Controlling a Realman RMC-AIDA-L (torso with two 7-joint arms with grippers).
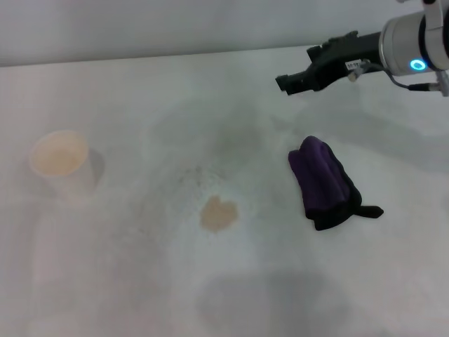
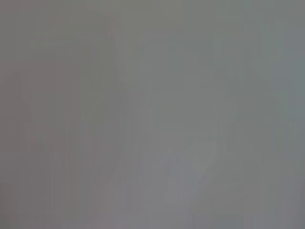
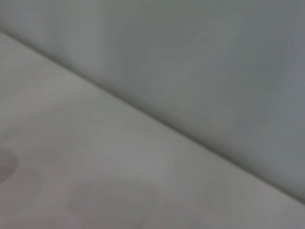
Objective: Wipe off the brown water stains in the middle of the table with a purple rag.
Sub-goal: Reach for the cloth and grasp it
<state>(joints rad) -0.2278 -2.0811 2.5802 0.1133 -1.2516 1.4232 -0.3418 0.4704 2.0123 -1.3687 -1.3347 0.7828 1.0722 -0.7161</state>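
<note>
The brown water stain [image 1: 219,214], a small tan heart-shaped blotch, lies in the middle of the white table [image 1: 126,281]. The purple rag [image 1: 324,182], bunched with a black edge and a small black tail, lies on the table to the right of the stain. My right gripper [image 1: 293,81] hangs in the air at the far right, above and behind the rag, not touching it and holding nothing. My left gripper is out of view. The left wrist view shows only a plain grey surface. The right wrist view shows bare table [image 3: 95,157] and a grey wall.
A white paper cup [image 1: 59,158] with a tan inside stands upright at the left of the table. Faint grey smudges [image 1: 189,175] spread behind the stain. The table's far edge meets a grey wall [image 1: 140,28].
</note>
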